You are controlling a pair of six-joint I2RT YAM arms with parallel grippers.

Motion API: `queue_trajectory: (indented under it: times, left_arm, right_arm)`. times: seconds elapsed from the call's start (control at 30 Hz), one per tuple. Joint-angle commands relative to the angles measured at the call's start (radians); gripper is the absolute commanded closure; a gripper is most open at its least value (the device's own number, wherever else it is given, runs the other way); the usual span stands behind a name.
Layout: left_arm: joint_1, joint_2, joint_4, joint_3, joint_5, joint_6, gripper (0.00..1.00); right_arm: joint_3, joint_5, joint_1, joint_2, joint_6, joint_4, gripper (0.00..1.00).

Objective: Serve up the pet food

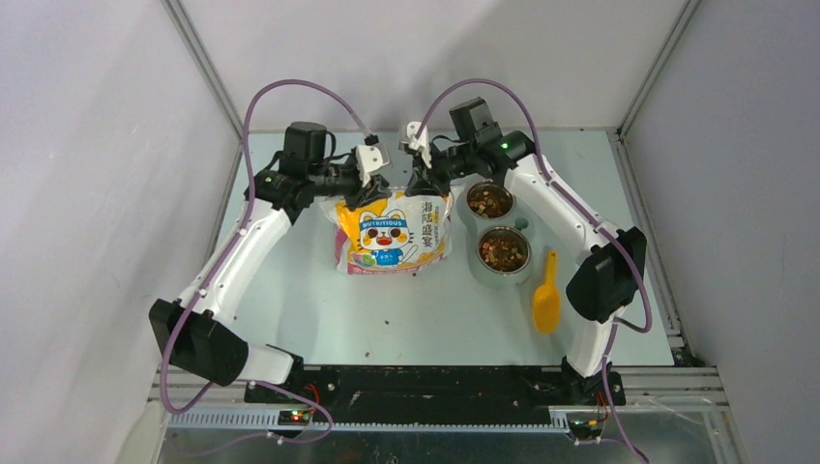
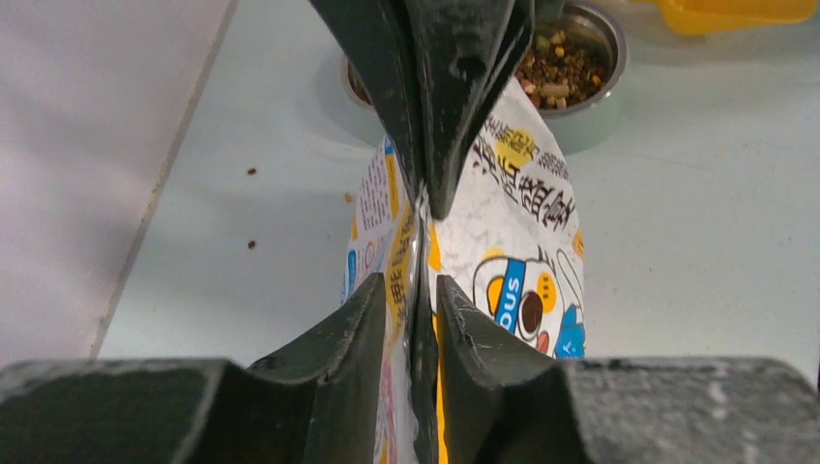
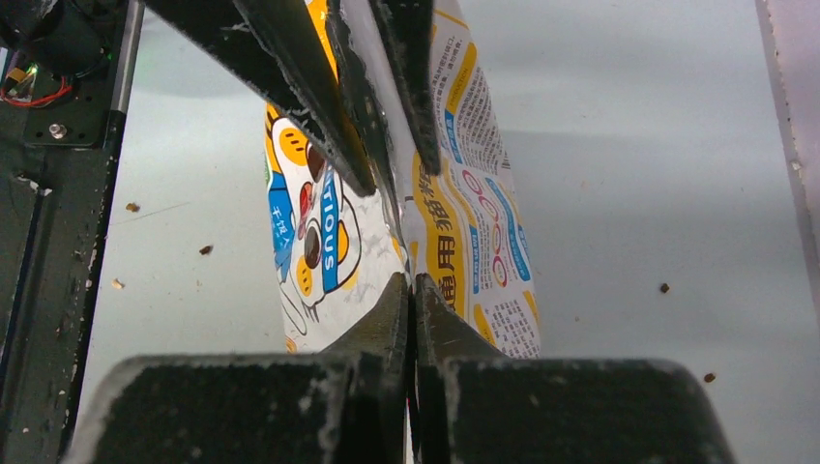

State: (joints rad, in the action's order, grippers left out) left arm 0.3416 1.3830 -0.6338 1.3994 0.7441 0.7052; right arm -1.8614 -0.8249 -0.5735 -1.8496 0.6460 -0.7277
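- Where the two arms meet over the far middle of the table (image 1: 319, 309), the printed bag (image 1: 396, 232) sits between them. Its cartoon-cat face is turned toward the overhead camera and its top edge is on the far side.
- The right gripper (image 3: 411, 290) is clamped on that top edge, its two fingers pressed together with the bag's seam caught between them.
- The left gripper (image 2: 411, 295) is just beside it on the same edge. Its fingers stand a narrow way apart, one on each side of the seam.
- The left wrist view is too close to tell whether either left pad touches the film; the gripper may only be straddling it.
- The pet food (image 1: 504, 251) lies in two steel bowls to the right of the bag, a heap of brown and reddish pellets in each.
- The far bowl (image 1: 469, 203) is near the bag's upper right corner, close under the right arm's wrist.
- The near bowl (image 1: 481, 256) stands just beside the far bowl, on the side toward the arm bases.
- The yellow scoop (image 1: 546, 300) lies flat on the table just right of the near bowl, with its narrow handle pointing away and its wide end toward the bases.
- A few brown specks (image 3: 665, 287) lie scattered on the table around the bag.
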Motion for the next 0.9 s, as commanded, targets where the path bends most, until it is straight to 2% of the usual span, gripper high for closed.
queue_trajectory:
  times: [0.0,0.07,0.1,0.17,0.23,0.27,0.33,0.4,0.43,0.47,0.5,0.53,0.57,0.6,0.67,0.7,0.73,0.8,0.83,0.87]
  left_arm:
    - [0.040,-0.012,0.114,-0.011,-0.023,-0.029,0.67]
    - [0.053,-0.006,0.136,-0.015,-0.040,-0.032,0.74]
    - [0.054,-0.002,0.141,-0.014,-0.043,-0.033,0.79]
    - [0.054,0.004,0.134,-0.010,-0.052,-0.023,0.86]
    - [0.054,0.004,0.116,-0.010,-0.060,-0.004,0.94]
    - [0.054,0.002,0.113,-0.012,-0.065,0.000,0.95]
    - [0.055,-0.002,0.101,-0.018,-0.070,0.007,0.87]
    - [0.054,-0.007,0.094,-0.023,-0.071,0.009,0.69]
    - [0.054,-0.008,0.093,-0.027,-0.070,0.008,0.68]
    - [0.054,-0.008,0.091,-0.028,-0.070,0.010,0.69]
    - [0.054,-0.008,0.084,-0.029,-0.066,0.016,0.73]
    - [0.054,-0.004,0.077,-0.025,-0.064,0.022,0.83]
    - [0.054,-0.001,0.059,-0.017,-0.062,0.034,0.87]
    - [0.053,0.003,0.041,-0.006,-0.062,0.043,0.96]
    - [0.050,0.009,0.016,0.009,-0.063,0.051,0.99]
    - [0.047,0.010,0.009,0.014,-0.058,0.052,1.00]
    - [0.041,0.010,-0.004,0.022,-0.054,0.052,1.00]
    - [0.031,0.005,-0.018,0.028,-0.051,0.051,1.00]
    - [0.030,0.000,-0.022,0.029,-0.059,0.051,0.99]
    - [0.027,-0.003,-0.028,0.028,-0.078,0.049,0.90]
  right_arm:
    - [-0.025,0.034,0.025,0.061,-0.012,0.019,0.99]
    - [-0.027,0.043,0.025,0.061,-0.014,0.019,0.87]
    - [-0.027,0.050,0.025,0.062,-0.014,0.016,0.78]
    - [-0.026,0.065,0.037,0.067,-0.008,0.003,0.70]
    - [-0.026,0.063,0.055,0.073,0.004,-0.017,0.67]
    - [-0.027,0.062,0.061,0.075,0.009,-0.032,0.65]
    - [-0.026,0.062,0.075,0.082,0.033,-0.062,0.64]
    - [-0.026,0.065,0.086,0.086,0.060,-0.091,0.68]
    - [-0.026,0.063,0.092,0.087,0.079,-0.102,0.73]
    - [-0.026,0.063,0.094,0.085,0.086,-0.120,0.84]
    - [-0.026,0.061,0.097,0.085,0.097,-0.126,0.92]
    - [-0.023,0.058,0.100,0.087,0.100,-0.129,1.00]
    - [-0.022,0.053,0.103,0.088,0.098,-0.127,1.00]
    - [-0.021,0.053,0.104,0.089,0.096,-0.123,1.00]
    - [-0.020,0.059,0.104,0.094,0.100,-0.121,1.00]
    - [-0.018,0.070,0.104,0.096,0.110,-0.122,1.00]
    - [-0.016,0.077,0.105,0.100,0.117,-0.127,0.89]
    - [-0.006,0.100,0.110,0.110,0.146,-0.136,0.75]
    - [0.004,0.116,0.113,0.114,0.165,-0.137,0.75]
    - [0.008,0.121,0.121,0.119,0.184,-0.141,0.81]
